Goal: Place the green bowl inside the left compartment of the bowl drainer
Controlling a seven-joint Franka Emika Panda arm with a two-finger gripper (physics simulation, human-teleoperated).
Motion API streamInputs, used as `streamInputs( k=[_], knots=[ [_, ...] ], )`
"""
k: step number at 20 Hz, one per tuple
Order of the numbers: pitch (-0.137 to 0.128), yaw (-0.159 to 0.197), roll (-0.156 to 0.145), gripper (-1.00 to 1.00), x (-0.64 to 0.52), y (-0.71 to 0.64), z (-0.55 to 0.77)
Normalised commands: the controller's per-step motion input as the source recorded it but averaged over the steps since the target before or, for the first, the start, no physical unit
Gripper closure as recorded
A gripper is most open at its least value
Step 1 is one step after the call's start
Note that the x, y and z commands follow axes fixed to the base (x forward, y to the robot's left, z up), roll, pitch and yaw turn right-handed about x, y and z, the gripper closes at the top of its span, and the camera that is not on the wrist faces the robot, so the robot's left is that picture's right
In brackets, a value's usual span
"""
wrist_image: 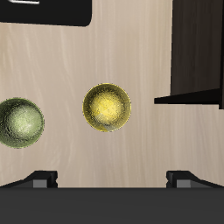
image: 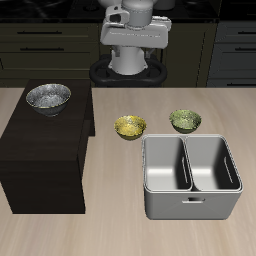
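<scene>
**Green bowl waits on the table, not picked up yet**

Going from left to right in the view from the front: a big shiny silver metal bowl [image: 48, 97] sits on top of a dark brown wooden box cabinet [image: 40, 150]. Next comes a small round yellow glossy bowl [image: 130, 127] on the pale wooden table [image: 100, 235]. Then comes the small round olive-green glossy bowl [image: 185, 120], also on the table, just behind the far rim of the big grey metal bowl drainer [image: 192, 203]. The green bowl is not touching the yellow one. The drainer has two deep wells side by side. The left compartment [image: 212, 163] is the well nearer the yellow bowl, and nothing is in it.

In the wrist view, the green bowl [wrist_image: 20, 122] is off to one side and the yellow bowl [wrist_image: 107, 108] is nearly in the middle. The tool [wrist_image: 112, 179] hangs high above the table. Its two fingers are spread wide and hold nothing.

The green bowl looks small, hard and light. Its shiny skin may be slippery, and it may chip if dropped. The best place to grab looks like the thin rim, with one finger inside and one outside.

I can see no words, labels or brand names on anything.
</scene>
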Motion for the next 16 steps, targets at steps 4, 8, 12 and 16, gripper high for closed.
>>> streamInputs(
  k=[4,8,12,16],
  knots=[
    [-0.028,0.011,0.007,-1.00,-0.07,0.39,-0.03],
    [-0.001,0.012,0.041,-1.00,-0.12,0.64,-0.10],
    [0.016,0.025,0.036,-1.00,-0.07,0.46,-0.10],
    [-0.021,0.004,0.025,-1.00,-0.11,0.52,0.02]
  ],
)
